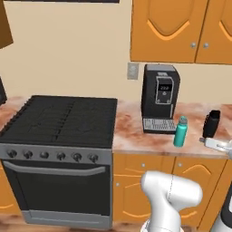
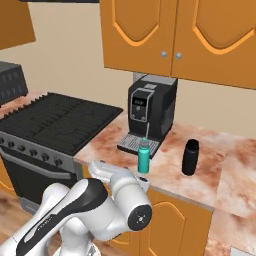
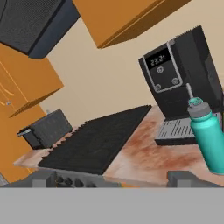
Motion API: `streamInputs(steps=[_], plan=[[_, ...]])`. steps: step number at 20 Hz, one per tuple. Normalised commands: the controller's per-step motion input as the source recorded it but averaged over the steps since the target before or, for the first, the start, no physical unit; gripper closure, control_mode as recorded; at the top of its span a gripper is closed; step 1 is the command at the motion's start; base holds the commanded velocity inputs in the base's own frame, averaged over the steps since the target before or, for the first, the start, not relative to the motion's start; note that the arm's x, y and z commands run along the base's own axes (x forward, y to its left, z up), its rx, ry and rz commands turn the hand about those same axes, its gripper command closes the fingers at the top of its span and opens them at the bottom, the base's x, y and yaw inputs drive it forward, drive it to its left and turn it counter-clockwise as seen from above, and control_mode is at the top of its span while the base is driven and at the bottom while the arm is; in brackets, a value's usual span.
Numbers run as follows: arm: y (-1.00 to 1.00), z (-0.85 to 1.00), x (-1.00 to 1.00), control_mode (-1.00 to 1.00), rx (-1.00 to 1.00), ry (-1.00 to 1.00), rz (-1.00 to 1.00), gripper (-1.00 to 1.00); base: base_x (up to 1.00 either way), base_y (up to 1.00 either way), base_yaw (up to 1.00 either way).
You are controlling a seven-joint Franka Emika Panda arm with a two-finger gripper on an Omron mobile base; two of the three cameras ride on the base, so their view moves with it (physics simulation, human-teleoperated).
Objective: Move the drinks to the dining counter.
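On the marbled worktop (image 1: 136,131), right of the stove (image 1: 59,122), the teal bottle (image 1: 181,132) stands upright just in front of the coffee machine (image 1: 158,97), close to its drip tray. The black flask (image 1: 211,123) stands further right on the same worktop, well apart from the bottle. Neither has reached the dining counter yet, so the task is at its start.

The gripper (image 3: 116,178) is spread wide and holds nothing; in the hand view its two tips sit low with the bottle off to the right of the gap, not between them. The hand is tilted, so that view is rolled against the room.

What could go wrong, as I judge it:
- The approach is off-centre. If the hand goes forward as it points now, one finger may strike the bottle's side and tip or push it.
- The bottle is tall and narrow; a knock near the cap would topple it easily, maybe off the front edge.
- The machine stands right behind it, so overshooting could jam a finger against the tray.
- A high grip on the cap may slip; the body looks the safer hold
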Motion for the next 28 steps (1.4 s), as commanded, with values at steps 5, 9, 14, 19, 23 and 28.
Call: streamInputs(steps=[5, 9, 14, 19, 23, 28], plan=[[0.0, 0.0, 0.0, 1.0, 0.0, 0.0, 0.0, -1.0, 0.49, -0.01, -0.08], [0.0, 0.0, 0.0, 1.0, 0.0, 0.0, 0.0, -1.0, 0.35, -0.06, -0.1], [0.0, 0.0, 0.0, 1.0, 0.0, 0.0, 0.0, -1.0, 0.49, 0.0, -0.08], [0.0, 0.0, 0.0, 1.0, 0.0, 0.0, 0.0, -1.0, 0.72, 0.0, -0.06], [0.0, 0.0, 0.0, 1.0, 0.0, 0.0, 0.0, -1.0, 0.56, 0.0, -0.03], [0.0, 0.0, 0.0, 1.0, 0.0, 0.0, 0.0, -1.0, 0.26, 0.0, 0.0]])
